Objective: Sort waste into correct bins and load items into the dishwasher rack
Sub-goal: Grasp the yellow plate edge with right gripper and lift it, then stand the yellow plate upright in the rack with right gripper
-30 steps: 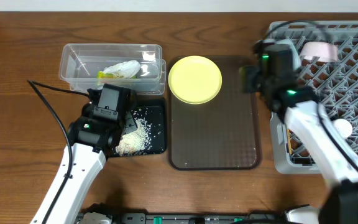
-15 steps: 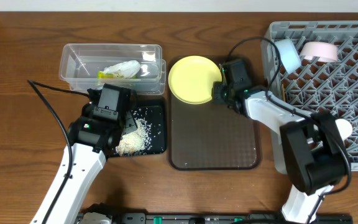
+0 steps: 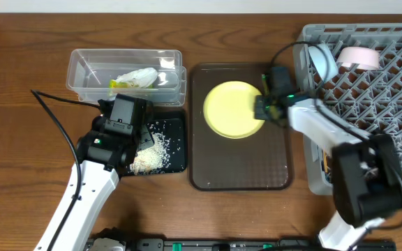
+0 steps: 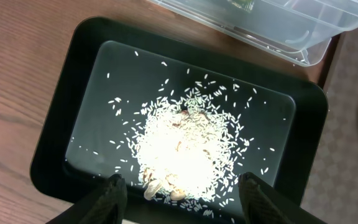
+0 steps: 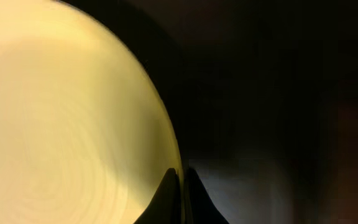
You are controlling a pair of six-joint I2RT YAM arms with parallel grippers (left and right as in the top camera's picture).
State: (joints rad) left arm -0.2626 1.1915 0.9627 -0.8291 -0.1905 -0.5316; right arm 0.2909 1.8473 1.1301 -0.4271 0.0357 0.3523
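My right jaws are closing on the rim of the yellow plate (image 5: 61, 112). In the right wrist view the two dark fingertips (image 5: 164, 202) are meeting edge-on at that rim, and the plate is filling the left half of the view. From overhead, the plate is lying flat on the brown tray (image 3: 239, 167), in its far half. I am gripping the plate at its right edge.

My left jaws are hanging open above the black tray (image 4: 55, 124). Their two fingers (image 4: 107, 199) are standing wide apart at the bottom of the left wrist view. The rice (image 4: 185, 149) is lying in a heap in the middle of the black tray, with loose grains scattering out around it. The black tray is sitting on the wooden worktop (image 3: 19, 139), just left of the brown tray.

Just beyond the black tray, the clear tub (image 3: 79, 73) is sitting along its far side. The green-yellow wrapper (image 3: 135, 79) is lying inside the tub.

To the right of the brown tray, the grey rack (image 3: 396, 90) is taking up the right side of the worktop. At its far left corner a light blue bowl (image 3: 323, 59) is standing on edge. A pale bowl (image 3: 358, 57) is resting just beside it.
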